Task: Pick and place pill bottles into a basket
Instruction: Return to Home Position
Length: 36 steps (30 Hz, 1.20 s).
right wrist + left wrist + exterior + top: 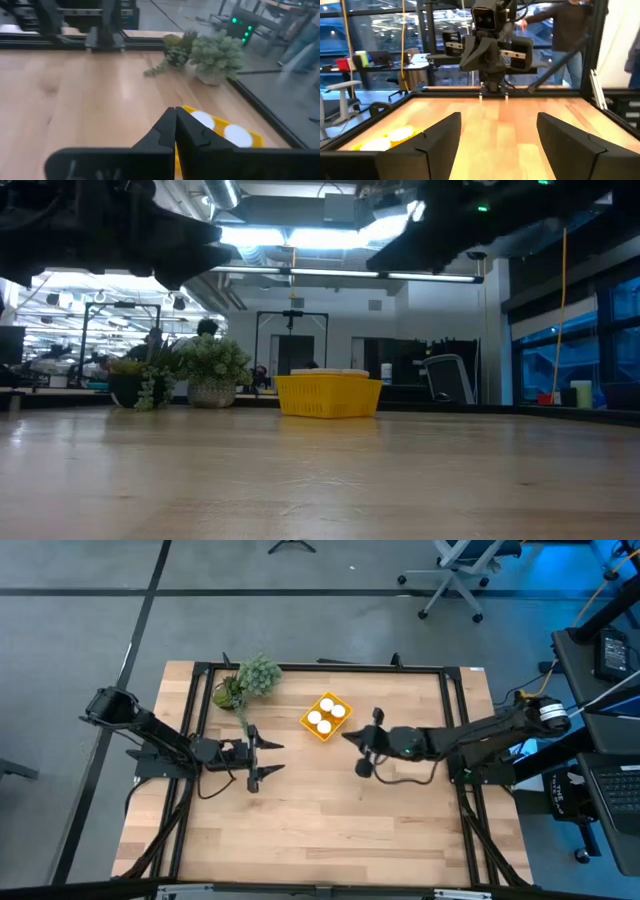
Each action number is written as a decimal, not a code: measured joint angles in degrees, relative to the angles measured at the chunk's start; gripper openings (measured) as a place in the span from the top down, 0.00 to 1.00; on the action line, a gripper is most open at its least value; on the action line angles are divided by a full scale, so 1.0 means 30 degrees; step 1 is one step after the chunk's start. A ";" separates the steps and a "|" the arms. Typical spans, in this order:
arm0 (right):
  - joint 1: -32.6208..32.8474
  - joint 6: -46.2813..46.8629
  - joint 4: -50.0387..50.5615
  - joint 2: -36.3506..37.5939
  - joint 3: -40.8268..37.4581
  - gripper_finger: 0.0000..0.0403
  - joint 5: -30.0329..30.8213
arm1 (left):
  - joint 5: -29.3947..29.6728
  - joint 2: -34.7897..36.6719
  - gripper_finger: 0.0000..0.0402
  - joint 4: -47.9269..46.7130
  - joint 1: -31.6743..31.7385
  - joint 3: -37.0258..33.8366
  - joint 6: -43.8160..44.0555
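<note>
The yellow basket point(327, 717) stands on the far middle of the wooden table. Several pill bottles sit inside it, their white caps point(320, 721) showing from above and just over the rim in the low view point(330, 372). My right gripper point(347, 736) hangs shut above the table just right of the basket and holds nothing. In its wrist view the shut fingers point(175, 122) point past the basket point(255, 136) and two caps point(202, 119). My left gripper point(272, 758) waits open at the table's left, its fingers point(440, 142) level, with the basket point(385, 141) off to one side.
A green potted plant point(252, 678) stands at the far left, close to the basket. A black frame point(320, 666) runs round the table. In the left wrist view a person point(570, 30) stands beyond the table. Bare wood lies across the near half.
</note>
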State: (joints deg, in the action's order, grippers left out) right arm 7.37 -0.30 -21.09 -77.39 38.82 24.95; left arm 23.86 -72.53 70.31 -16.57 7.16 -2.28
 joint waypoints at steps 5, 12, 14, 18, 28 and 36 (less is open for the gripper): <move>0.0830 0.0531 -0.2179 0.0829 -0.2223 0.96 -0.0060 | 0.0011 0.0018 0.50 -0.0965 -0.0358 0.0109 -0.0238; 0.1667 0.0924 -0.4795 0.1028 -0.4154 0.99 -0.0065 | -0.0121 0.0022 0.82 -0.4273 -0.0006 0.1419 0.0668; 0.1736 0.0951 -0.5170 0.1028 -0.4383 0.99 -0.0063 | -0.0643 0.0027 0.91 -0.4345 0.0069 0.1542 0.0666; 0.1779 0.0971 -0.6048 0.1028 -0.4636 0.97 -0.1894 | -0.1185 0.0024 0.99 -0.4030 0.0057 0.1566 0.0702; 0.1771 0.0432 -0.6634 0.1014 -0.4674 0.98 -0.2353 | -0.0808 0.3850 1.00 -0.4613 0.0327 0.0318 -0.0348; 0.1771 0.0432 -0.6634 0.1014 -0.4674 0.98 -0.2353 | -0.0176 1.0918 1.00 -0.8958 0.0382 -0.1384 -0.0083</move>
State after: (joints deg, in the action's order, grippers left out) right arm 12.69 0.99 -40.99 -74.35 24.80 17.89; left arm 23.33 -39.78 43.43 -15.43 3.01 -2.53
